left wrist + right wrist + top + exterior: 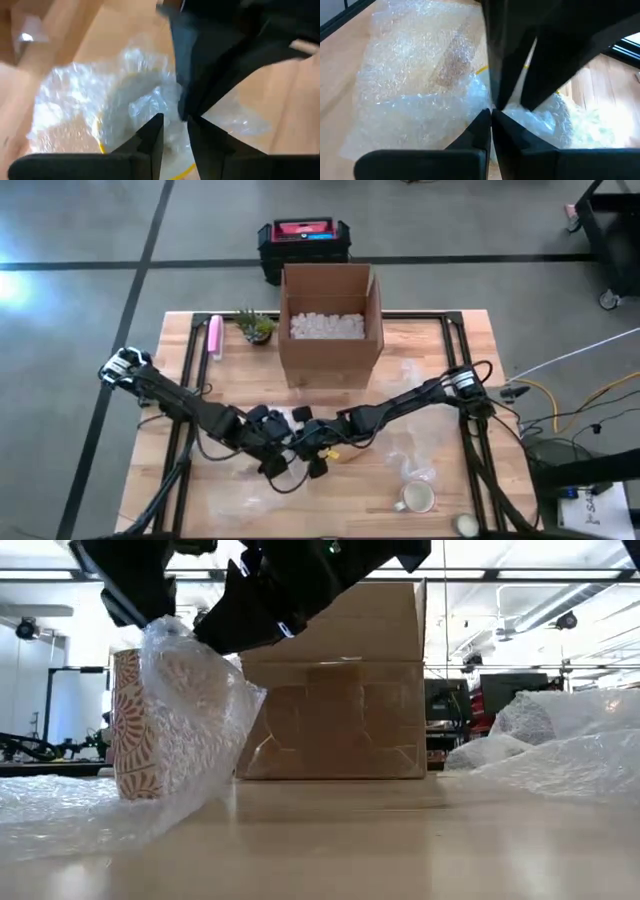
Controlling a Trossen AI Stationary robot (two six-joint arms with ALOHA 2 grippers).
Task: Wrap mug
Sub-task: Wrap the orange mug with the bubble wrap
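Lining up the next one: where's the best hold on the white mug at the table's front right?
Pinch the rim wall of the white mug from straight above, on the side opposite its handle. It stands upright, mouth up, with the handle pointing toward the left side of the table, so the open rim is free.

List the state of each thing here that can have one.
Patterned mug: upright, partly covered by bubble wrap.
Cardboard box: open, holding white fill.
White mug: upright, unwrapped.
Left gripper: partly open.
Right gripper: shut on bubble wrap.
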